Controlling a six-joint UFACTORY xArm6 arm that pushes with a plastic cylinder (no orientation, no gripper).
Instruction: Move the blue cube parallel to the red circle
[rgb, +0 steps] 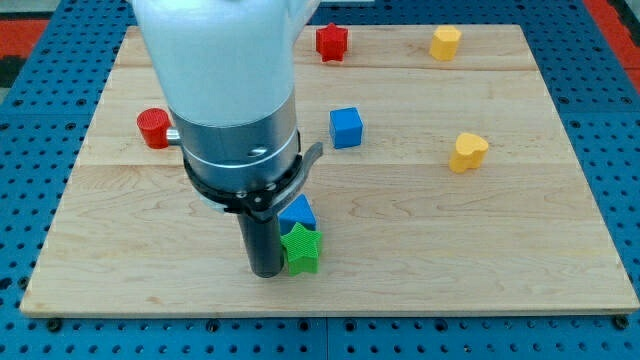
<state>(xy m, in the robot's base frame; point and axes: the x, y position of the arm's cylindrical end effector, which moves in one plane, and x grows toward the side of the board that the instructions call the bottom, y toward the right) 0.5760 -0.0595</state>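
- The blue cube (346, 127) sits a little above the middle of the wooden surface (520, 230), standing free with nothing touching it.
- The red circle (154, 128) lies near the surface's left edge, at about the same height in the view as the blue cube, and well apart from it.
- The arm's broad white and grey body fills the stretch between these two blocks and hides the part of the surface beside the red circle.
- My tip (266, 271) rests near the surface's bottom edge, just left of the green star (301, 250) and touching or almost touching it.
- A second blue block (298, 212), its shape partly hidden by the rod's collar, sits just above the green star, touching it.
- The end effector is a plain rod with nothing to open or close; it holds nothing.
- A red star (332, 42) stands at the top edge, centre.
- One yellow hexagon (446, 42) sits towards the top right corner; a yellow heart (467, 152) lies nearer the right edge, well right of the blue cube.
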